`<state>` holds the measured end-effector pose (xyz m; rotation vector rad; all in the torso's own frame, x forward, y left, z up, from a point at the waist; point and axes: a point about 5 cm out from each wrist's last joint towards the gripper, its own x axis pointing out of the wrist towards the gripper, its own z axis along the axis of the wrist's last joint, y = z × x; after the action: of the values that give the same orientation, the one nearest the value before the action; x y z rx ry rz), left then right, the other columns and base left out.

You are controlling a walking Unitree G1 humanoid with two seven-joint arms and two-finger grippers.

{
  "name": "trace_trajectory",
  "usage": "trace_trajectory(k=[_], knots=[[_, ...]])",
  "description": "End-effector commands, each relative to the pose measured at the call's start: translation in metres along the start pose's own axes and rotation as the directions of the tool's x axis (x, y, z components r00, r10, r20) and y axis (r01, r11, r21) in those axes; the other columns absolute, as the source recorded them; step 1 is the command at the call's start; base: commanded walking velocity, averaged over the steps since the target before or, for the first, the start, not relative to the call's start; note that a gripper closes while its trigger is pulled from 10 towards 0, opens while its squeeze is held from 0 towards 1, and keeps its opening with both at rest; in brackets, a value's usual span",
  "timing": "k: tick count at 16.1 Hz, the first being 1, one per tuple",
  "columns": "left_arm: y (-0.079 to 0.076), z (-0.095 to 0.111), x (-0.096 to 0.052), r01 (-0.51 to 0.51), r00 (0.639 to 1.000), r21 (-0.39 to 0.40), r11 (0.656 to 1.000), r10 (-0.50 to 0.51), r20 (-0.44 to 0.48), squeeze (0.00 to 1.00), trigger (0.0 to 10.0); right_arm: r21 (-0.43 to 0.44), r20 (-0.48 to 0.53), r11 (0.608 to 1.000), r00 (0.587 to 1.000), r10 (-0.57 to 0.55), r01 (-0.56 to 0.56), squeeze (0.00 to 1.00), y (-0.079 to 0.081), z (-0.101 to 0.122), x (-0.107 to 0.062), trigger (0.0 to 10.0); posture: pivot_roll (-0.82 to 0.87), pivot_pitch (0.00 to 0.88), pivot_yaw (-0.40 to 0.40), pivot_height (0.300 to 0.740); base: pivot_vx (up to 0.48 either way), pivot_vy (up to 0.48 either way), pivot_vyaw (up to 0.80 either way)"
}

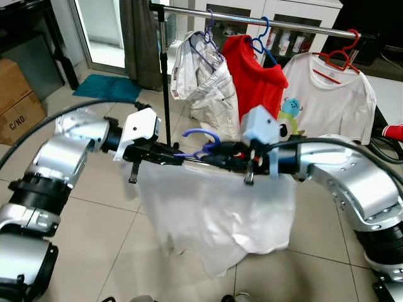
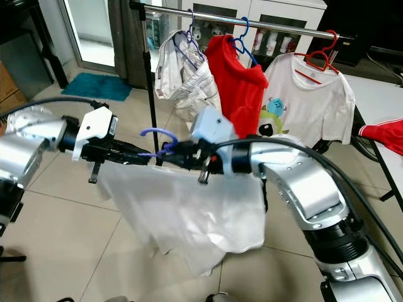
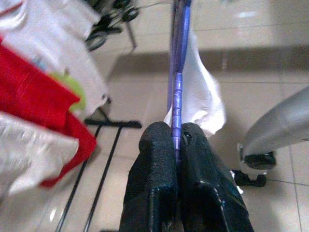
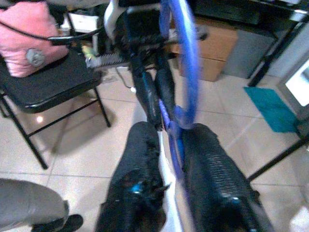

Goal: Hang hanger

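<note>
A blue-purple hanger (image 1: 203, 137) carries a white garment (image 1: 214, 214) that hangs down to just above the tiled floor. My left gripper (image 1: 179, 157) reaches in from the left and is shut on the hanger's bar (image 3: 176, 96). From the right, my right gripper (image 1: 217, 155) is shut on the hanger close to its hook (image 4: 186, 63). I hold the hanger low in front of the clothes rack, whose metal rail (image 1: 296, 24) runs across the top. The two grippers almost meet under the hook.
On the rail hang a pale jacket (image 1: 204, 82), a red shirt (image 1: 255, 78) and a white T-shirt (image 1: 327, 100) on a red hanger. The rack's black pole (image 1: 165, 82) stands just behind my left gripper. A cardboard box (image 1: 16, 104) and teal mat (image 1: 107, 88) lie left. A black chair (image 4: 53, 82) with a pink cushion stands nearby.
</note>
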<state>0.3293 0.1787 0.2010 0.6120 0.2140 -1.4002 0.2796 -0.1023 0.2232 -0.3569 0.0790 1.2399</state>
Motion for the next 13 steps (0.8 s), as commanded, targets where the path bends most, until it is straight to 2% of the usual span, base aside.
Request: trace_trajectory(k=[1,2,3,4,5,7,8,9,10,11,13], knots=[[0.005,-0.002,-0.007,-0.104,0.994,-0.033,0.994,0.105,0.013,0.0,0.0,0.04,0.04,0.995,0.995,-0.096,0.095,1.0,-0.009,0.002,-0.012,10.0,-0.03,0.0,-0.035,0.74,0.0,0.0,0.0],[0.005,-0.003,-0.007,-0.116,0.993,-0.043,0.992,0.117,0.013,0.0,0.0,0.052,0.05,0.991,0.991,-0.124,0.121,1.0,-0.011,0.002,-0.014,10.0,-0.03,0.0,-0.035,0.74,0.0,0.0,0.0],[0.005,-0.009,-0.007,-0.183,0.983,-0.07,0.981,0.183,0.004,0.0,0.0,0.052,0.069,0.973,0.971,-0.228,0.225,1.0,-0.015,0.002,-0.023,10.0,-0.03,0.0,-0.038,0.74,0.0,0.0,0.0],[0.006,-0.011,-0.006,-0.227,0.973,-0.087,0.97,0.229,0.013,0.0,0.0,0.083,0.086,0.95,0.947,-0.309,0.302,0.45,-0.018,0.001,-0.028,10.0,-0.03,0.0,-0.039,0.74,0.0,0.0,0.0],[0.007,-0.012,-0.006,-0.254,0.965,-0.106,0.961,0.259,0.034,0.0,0.0,0.116,0.079,0.922,0.922,-0.38,0.37,0.0,-0.021,-0.002,-0.032,10.0,-0.03,0.0,-0.039,0.74,0.0,0.0,0.0],[0.007,-0.012,-0.004,-0.295,0.946,-0.16,0.942,0.311,0.091,0.0,0.0,0.197,0.015,0.829,0.844,-0.536,0.523,0.0,-0.024,-0.014,-0.038,10.0,-0.03,0.0,-0.033,0.74,0.0,0.0,0.0],[0.006,-0.012,-0.003,-0.304,0.94,-0.177,0.936,0.325,0.103,0.0,0.0,0.27,-0.048,0.774,0.811,-0.583,0.573,0.0,-0.024,-0.023,-0.034,10.0,-0.04,0.0,-0.031,0.74,0.0,0.0,0.0],[0.006,-0.012,-0.003,-0.307,0.937,-0.19,0.933,0.331,0.113,0.0,0.0,0.299,-0.112,0.737,0.79,-0.603,0.606,0.0,-0.021,-0.032,-0.028,10.0,-0.04,0.0,-0.029,0.74,0.0,0.0,0.0],[0.006,-0.012,-0.002,-0.308,0.935,-0.193,0.932,0.333,0.117,0.0,0.0,0.311,-0.131,0.727,0.785,-0.605,0.612,0.0,-0.019,-0.036,-0.025,10.0,-0.04,0.0,-0.026,0.74,0.0,0.0,0.0],[0.006,-0.011,0.0,-0.313,0.93,-0.203,0.928,0.343,0.132,0.0,0.0,0.376,-0.21,0.649,0.743,-0.635,0.661,0.0,-0.017,-0.047,-0.014,10.0,-0.04,0.0,-0.023,0.74,0.0,0.0,0.0],[0.004,-0.006,0.005,-0.31,0.928,-0.206,0.928,0.343,0.147,0.0,0.0,0.404,-0.267,0.582,0.699,-0.663,0.706,0.0,-0.017,-0.052,0.002,10.0,-0.04,0.0,-0.021,0.74,0.0,0.0,0.0]])
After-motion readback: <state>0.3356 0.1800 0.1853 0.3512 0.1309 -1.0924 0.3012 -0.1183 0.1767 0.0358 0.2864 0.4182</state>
